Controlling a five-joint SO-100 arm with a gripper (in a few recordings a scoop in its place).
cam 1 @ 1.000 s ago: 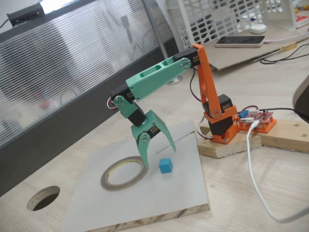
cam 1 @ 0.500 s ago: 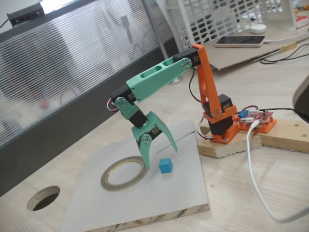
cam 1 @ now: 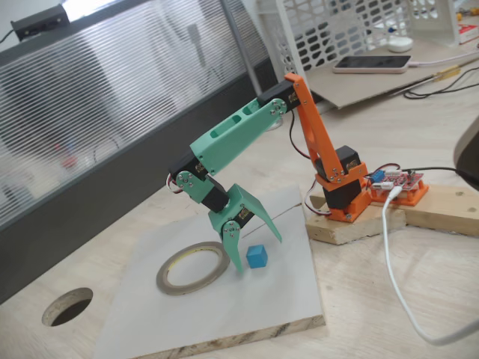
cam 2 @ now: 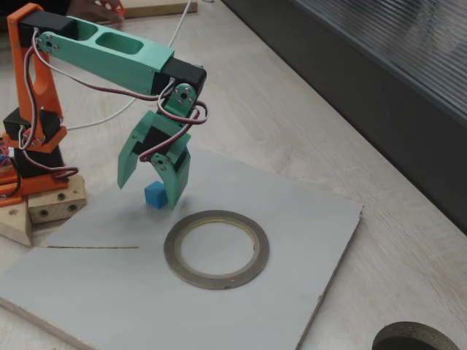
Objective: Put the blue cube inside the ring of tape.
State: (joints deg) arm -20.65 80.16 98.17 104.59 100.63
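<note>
The ring of tape [cam 1: 192, 267] lies flat on the pale grey board [cam 1: 247, 314], its hollow centre facing straight up and showing bare board inside; in the other fixed view the ring [cam 2: 216, 249] sits near the middle of the board [cam 2: 306, 219], slightly oval from the camera's angle. Just beyond it, apart from its outer band, the blue cube [cam 1: 257, 256] rests flat on one face on the board, with no long axis to speak of and its edges turned a little askew to the board's sides. In the second fixed view the cube [cam 2: 155, 195] lies between the ring and the arm's base. The green gripper [cam 1: 258, 252] points downward with its two fingers spread wide apart, straddling the cube: one fingertip [cam 1: 236, 263] comes down between the cube and the ring, the other hangs on the cube's far side. The fingers hold nothing, and whether the nearer tip touches the cube cannot be told. Behind, the green forearm rises to the orange upper arm and base [cam 1: 343, 191], mounted on a wooden block [cam 1: 352, 224] on the wooden tabletop [cam 1: 419, 284]. A dark round hole [cam 1: 67, 307] cuts through the tabletop beside the board.
</note>
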